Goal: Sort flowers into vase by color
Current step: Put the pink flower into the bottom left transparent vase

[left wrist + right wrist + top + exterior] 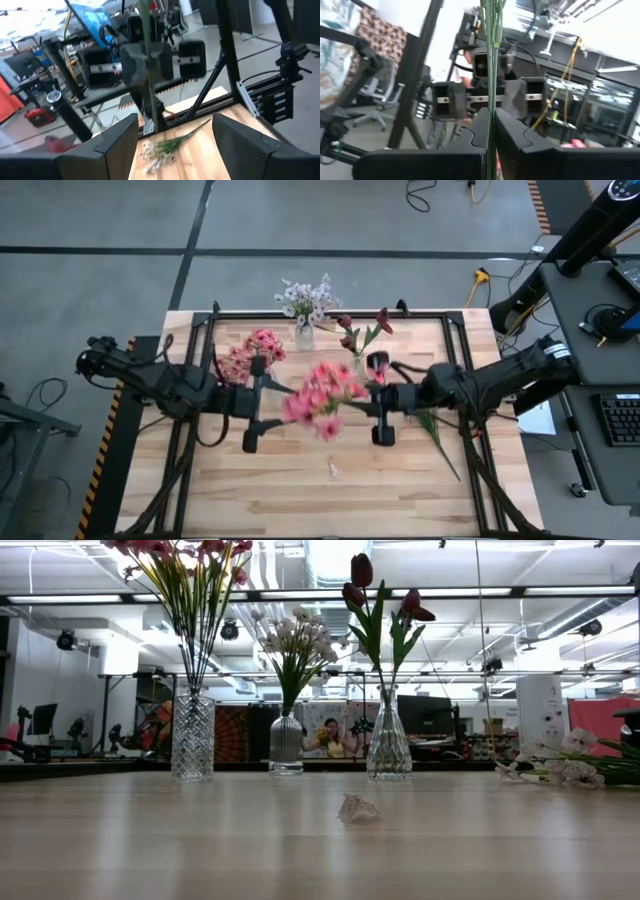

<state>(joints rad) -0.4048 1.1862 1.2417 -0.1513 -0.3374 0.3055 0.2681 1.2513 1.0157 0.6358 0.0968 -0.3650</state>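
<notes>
My right gripper [491, 116] is shut on the green stalks of a pink flower [320, 395], high over the table's middle. My left gripper [172, 120] stands open facing it from the left, close to the bloom; the stalk [146, 60] shows beyond its fingers, and it touches nothing. Three glass vases stand in a row at the far side. One holds pink flowers [193, 735], one white flowers [287, 743], and one dark red blooms [388, 745]. A white-lilac flower [565, 770] lies flat on the table at the right. My right gripper pinches the pink flower's thin stalks [493, 97] between its two shut fingers. The fingers come from the table's right, tipped a little upward, and lie across the stalks. The flower stands roughly upright, its bloom [318, 392] on top, lifted clear of the table.
A small fallen petal [358, 808] lies near the table's middle. The black frame's rails and posts [455, 355] run along the table's sides. Bare wood [300, 490] stretches toward the near edge. A person shows in the room far behind the vases.
</notes>
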